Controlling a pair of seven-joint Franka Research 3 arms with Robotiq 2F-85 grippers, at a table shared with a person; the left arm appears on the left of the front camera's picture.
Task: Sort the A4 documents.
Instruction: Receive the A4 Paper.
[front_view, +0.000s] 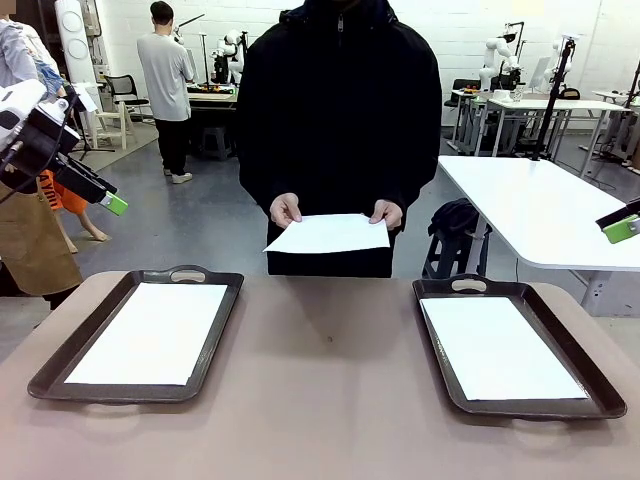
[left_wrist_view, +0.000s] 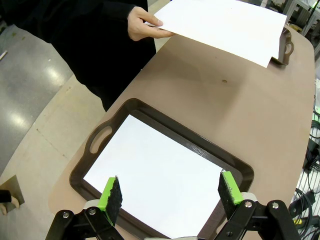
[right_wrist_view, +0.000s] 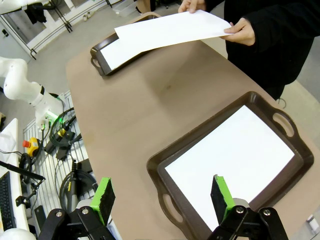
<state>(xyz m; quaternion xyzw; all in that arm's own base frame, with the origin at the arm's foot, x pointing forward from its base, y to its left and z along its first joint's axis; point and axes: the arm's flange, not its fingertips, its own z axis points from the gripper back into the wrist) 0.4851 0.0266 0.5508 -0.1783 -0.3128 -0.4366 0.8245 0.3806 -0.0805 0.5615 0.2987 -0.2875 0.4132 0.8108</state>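
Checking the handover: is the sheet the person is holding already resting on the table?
No, the person's hands hold the sheet in the air beyond the table's far edge.

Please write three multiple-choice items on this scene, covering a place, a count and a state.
1. Where is the loose sheet?
A. In the person's hands, above the far table edge
B. In the left tray
C. On the floor

2. How many dark brown trays are on the table?
A. One
B. Two
C. Three

3. How do the left claw and right claw stand?
A. Both shut on paper
B. Left shut, right open
C. Both open, holding nothing

Answers:
1 A, both hands grip it;
2 B, left tray and right tray, each with paper;
3 C, the green pads stand wide apart.
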